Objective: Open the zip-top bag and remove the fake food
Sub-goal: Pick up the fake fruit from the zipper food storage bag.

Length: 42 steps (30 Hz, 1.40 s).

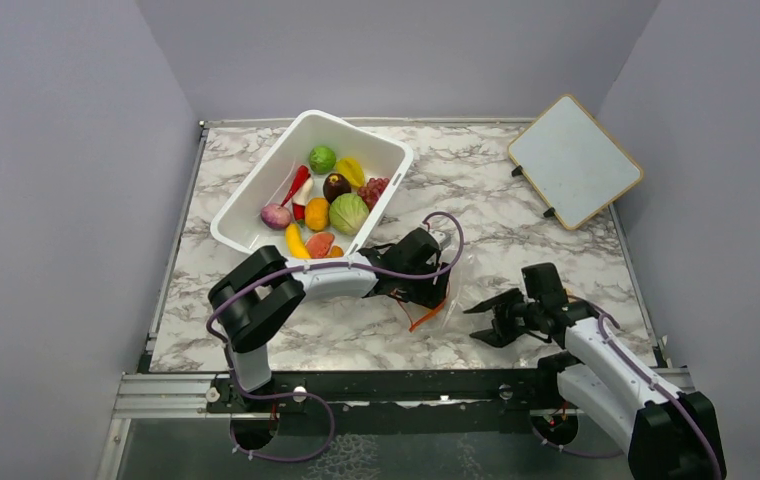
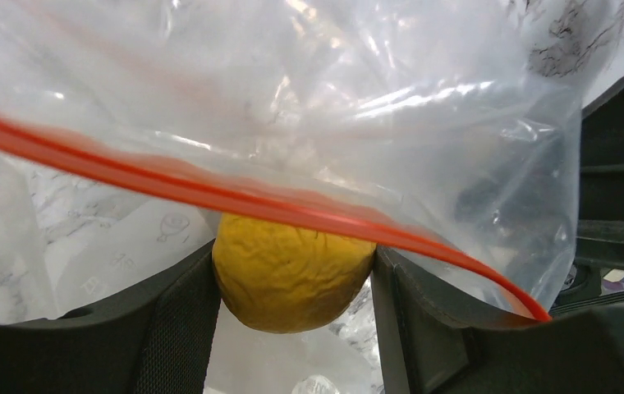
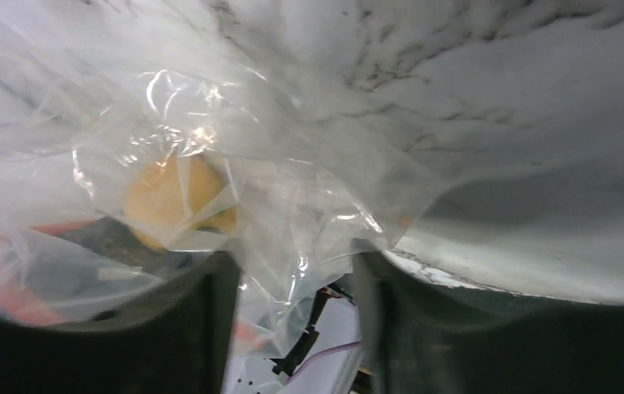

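Observation:
My left gripper (image 2: pixel 292 261) is shut on a round, wrinkled yellow-orange fake food piece (image 2: pixel 292 283), held inside the mouth of the clear zip-top bag (image 2: pixel 358 107). The bag's orange-red zip strip (image 2: pixel 210 193) runs across just above the fruit. From above, the left gripper (image 1: pixel 426 285) lies over the bag (image 1: pixel 453 300) near the table's middle front. My right gripper (image 1: pixel 484 318) stands open beside the bag. A loose fold of the bag (image 3: pixel 292 164) hangs between its fingers (image 3: pixel 202 328), and the orange fruit (image 3: pixel 169 197) shows through the film.
A white rectangular tub (image 1: pixel 256 190) at the back left holds several toy fruits and vegetables. A white board with a wooden edge (image 1: pixel 574 160) leans at the back right. Grey walls close in the marble table (image 1: pixel 516 230) on three sides.

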### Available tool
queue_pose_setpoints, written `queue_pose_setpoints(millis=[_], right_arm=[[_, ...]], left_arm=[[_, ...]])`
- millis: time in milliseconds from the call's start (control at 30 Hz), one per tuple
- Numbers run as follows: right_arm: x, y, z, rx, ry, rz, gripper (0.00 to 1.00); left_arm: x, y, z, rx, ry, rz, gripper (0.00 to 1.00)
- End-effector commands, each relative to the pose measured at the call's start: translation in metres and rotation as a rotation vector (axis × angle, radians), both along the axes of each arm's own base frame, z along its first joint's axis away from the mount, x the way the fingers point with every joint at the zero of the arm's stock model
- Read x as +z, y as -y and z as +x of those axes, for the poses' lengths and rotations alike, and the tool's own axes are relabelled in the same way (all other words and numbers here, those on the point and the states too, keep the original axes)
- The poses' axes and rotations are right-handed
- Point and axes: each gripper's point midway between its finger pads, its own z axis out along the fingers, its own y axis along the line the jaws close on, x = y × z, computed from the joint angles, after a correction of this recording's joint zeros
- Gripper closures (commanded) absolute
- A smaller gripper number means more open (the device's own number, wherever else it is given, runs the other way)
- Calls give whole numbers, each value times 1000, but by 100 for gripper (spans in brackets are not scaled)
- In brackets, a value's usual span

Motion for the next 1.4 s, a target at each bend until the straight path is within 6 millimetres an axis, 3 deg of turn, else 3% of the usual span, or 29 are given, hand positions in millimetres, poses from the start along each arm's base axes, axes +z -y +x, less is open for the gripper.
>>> queue_pose_setpoints(millis=[0, 167, 333, 533, 667, 833, 900, 1067, 1233, 1367], right_arm=[[3, 0, 13, -54, 34, 12, 62], [-6, 14, 13, -139, 35, -48, 88], [-9, 32, 11, -225, 32, -128, 92], [2, 53, 15, -255, 90, -241, 92], [23, 56, 26, -163, 208, -308, 76], [58, 67, 39, -61, 331, -428, 71], [80, 61, 52, 38, 461, -447, 72], [125, 25, 73, 291, 763, -368, 72], [131, 12, 77, 396, 775, -331, 72], [137, 26, 81, 353, 741, -406, 68]], left_arm=[[21, -6, 8, 38, 60, -17, 78], [40, -16, 15, 72, 137, -42, 79], [36, -21, 12, 71, 130, -19, 80], [25, -30, 7, 86, 111, 2, 81], [21, -30, 6, 81, 103, 9, 81], [21, -29, 7, 84, 104, 10, 82], [20, -29, 7, 83, 104, 12, 82], [19, -29, 7, 81, 101, 16, 82], [18, -30, 7, 86, 100, 19, 82], [18, -31, 6, 85, 99, 21, 83]])
